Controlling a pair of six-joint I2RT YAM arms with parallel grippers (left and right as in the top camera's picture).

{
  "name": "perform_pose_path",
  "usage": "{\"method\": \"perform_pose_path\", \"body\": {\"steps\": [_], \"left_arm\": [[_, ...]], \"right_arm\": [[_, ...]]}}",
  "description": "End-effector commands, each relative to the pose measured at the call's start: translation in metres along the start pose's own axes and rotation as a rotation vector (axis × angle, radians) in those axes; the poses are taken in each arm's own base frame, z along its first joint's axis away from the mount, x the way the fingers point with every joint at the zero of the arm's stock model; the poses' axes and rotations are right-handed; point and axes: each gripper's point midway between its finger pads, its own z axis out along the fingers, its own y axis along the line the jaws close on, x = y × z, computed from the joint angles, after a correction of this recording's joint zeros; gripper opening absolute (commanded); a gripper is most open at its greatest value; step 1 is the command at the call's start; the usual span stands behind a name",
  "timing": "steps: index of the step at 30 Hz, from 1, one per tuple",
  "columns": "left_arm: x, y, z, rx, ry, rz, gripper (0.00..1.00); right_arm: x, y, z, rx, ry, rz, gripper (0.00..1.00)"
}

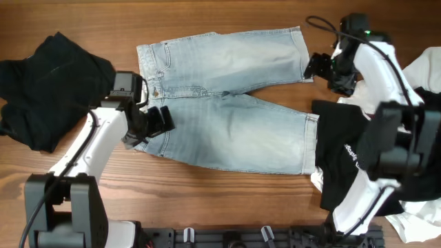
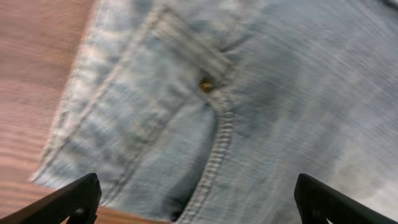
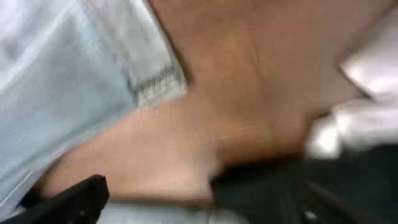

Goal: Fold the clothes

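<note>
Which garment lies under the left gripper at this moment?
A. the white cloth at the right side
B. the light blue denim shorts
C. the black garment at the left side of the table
B: the left gripper is open over the waistband end of the light blue denim shorts, and its wrist camera shows a pocket seam with a brass rivet.

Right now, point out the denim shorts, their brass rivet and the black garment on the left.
denim shorts [image 1: 234,131], overhead view, middle of the lower leg
brass rivet [image 2: 205,83], left wrist view, its head
black garment [image 1: 48,83], overhead view, its centre
</note>
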Motion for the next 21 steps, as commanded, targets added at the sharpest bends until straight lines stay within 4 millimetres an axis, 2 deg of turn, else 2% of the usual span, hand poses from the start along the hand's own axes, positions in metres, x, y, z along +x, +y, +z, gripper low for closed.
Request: {"method": "perform_pose_path", "body": {"steps": [1, 5, 10, 15, 18, 20, 21], "left_arm": [[-0.002, 0.026, 0.000, -0.042, 0.015, -0.178, 1.00], [-0.005, 0.041, -0.008, -0.042, 0.010, -0.240, 1.00], [0.004, 0.040, -0.014, -0.027, 0.036, -0.273, 1.00], [0.013, 0.050, 0.000, -0.057, 0.038, -0.385, 0.99], [0.011, 0.059, 0.010, -0.085, -0.006, -0.440, 0.91], [0.011, 0.060, 0.015, -0.079, -0.019, -0.473, 0.80], [0.010, 0.061, 0.020, -0.070, -0.033, -0.471, 0.70]], "right_arm": [[0.018, -0.006, -0.039, 0.015, -0.017, 0.116, 1.00], [0.068, -0.008, -0.046, -0.039, 0.087, 0.191, 1.00], [0.134, -0.008, -0.043, -0.142, 0.190, 0.294, 1.00], [0.183, -0.024, -0.051, -0.147, 0.185, 0.399, 1.00], [0.207, -0.029, -0.052, -0.169, 0.187, 0.446, 1.00], [0.216, -0.034, -0.044, -0.167, 0.190, 0.475, 1.00], [0.222, -0.037, -0.035, -0.159, 0.201, 0.493, 1.00]]}}
